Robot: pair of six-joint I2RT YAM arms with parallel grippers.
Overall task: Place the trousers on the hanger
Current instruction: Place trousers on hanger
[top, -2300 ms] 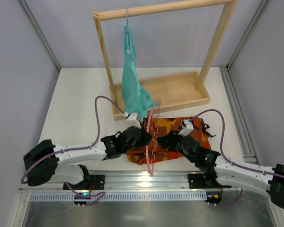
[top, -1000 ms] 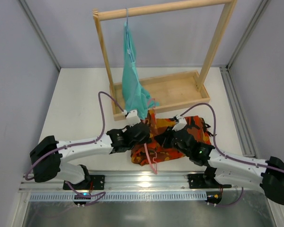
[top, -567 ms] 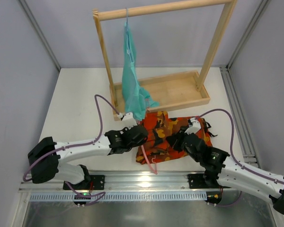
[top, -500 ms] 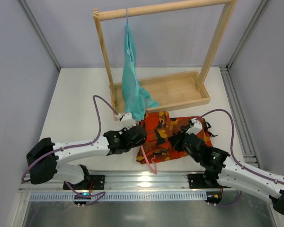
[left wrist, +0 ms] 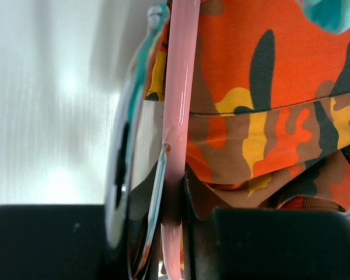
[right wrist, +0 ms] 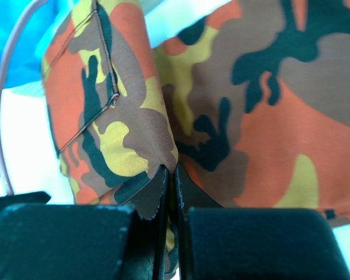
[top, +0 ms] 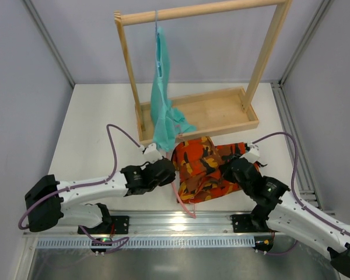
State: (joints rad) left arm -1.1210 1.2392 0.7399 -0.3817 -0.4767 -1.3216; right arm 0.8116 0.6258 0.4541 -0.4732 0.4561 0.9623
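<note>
Top external view: the white table (top: 93,116) carries a wooden rack (top: 210,8) at its far side, made of a tray base, two posts and a top bar. A teal garment (top: 161,105) hangs from that bar, and its lower end reaches the tray's near-left corner. Just near of the tray, between the two arms, the trousers (top: 201,169) lie bunched, with their far-left edge up against the teal hem. The hanger (left wrist: 181,87) runs along the trousers' left side, its pink bar slanting toward the table's near edge. The left gripper (left wrist: 172,216) is clamped on that pink bar, with camouflage cloth lying against the bar's right side. The right gripper (right wrist: 170,175) has its jaws pinched tight on a fold of the trousers, toward their right side.
</note>
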